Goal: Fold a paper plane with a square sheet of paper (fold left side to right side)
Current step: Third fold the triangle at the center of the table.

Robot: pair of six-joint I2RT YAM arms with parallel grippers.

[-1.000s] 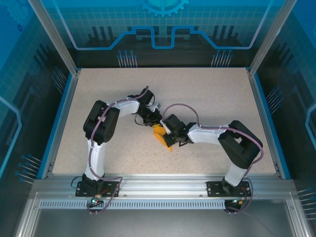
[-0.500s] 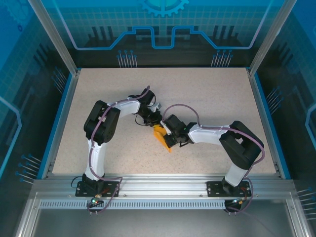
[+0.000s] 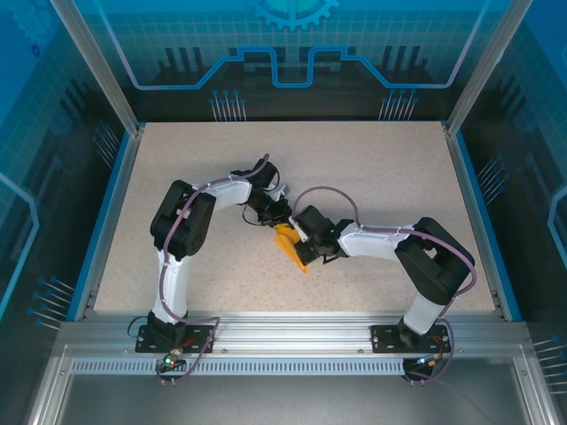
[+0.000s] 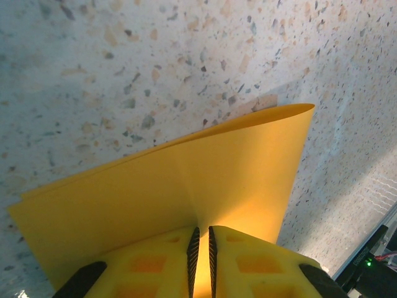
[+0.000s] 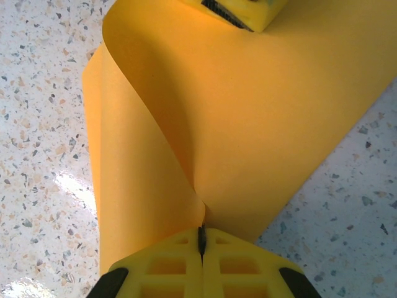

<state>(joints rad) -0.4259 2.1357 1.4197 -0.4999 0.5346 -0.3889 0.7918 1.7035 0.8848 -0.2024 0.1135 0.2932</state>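
- Square sheet of paper (image 3: 290, 245): bright orange and plain. It sits at the middle of the table, held between the two grippers. It is bent over on itself in a loose curl, not pressed flat. From above it reads as a narrow strip slanting from far left to near right.
- Left gripper (image 4: 201, 241): yellow fingers, at the far-left end of the sheet. The jaws are drawn together on the paper with only a thin slit between the pads. The sheet fans away from the pinch in two layers, and the upper edge curves up off the surface.
- Right gripper (image 5: 201, 239): yellow fingers, on the right side of the sheet. The jaws are clamped tight on the paper, which gathers to a point at the pinch. A rolled bend lies to the left in its wrist view.
- Tabletop (image 3: 372, 177): speckled beige. One layer of the sheet rests on it.
- Arms: both reach inward from the near edge and meet at the centre.
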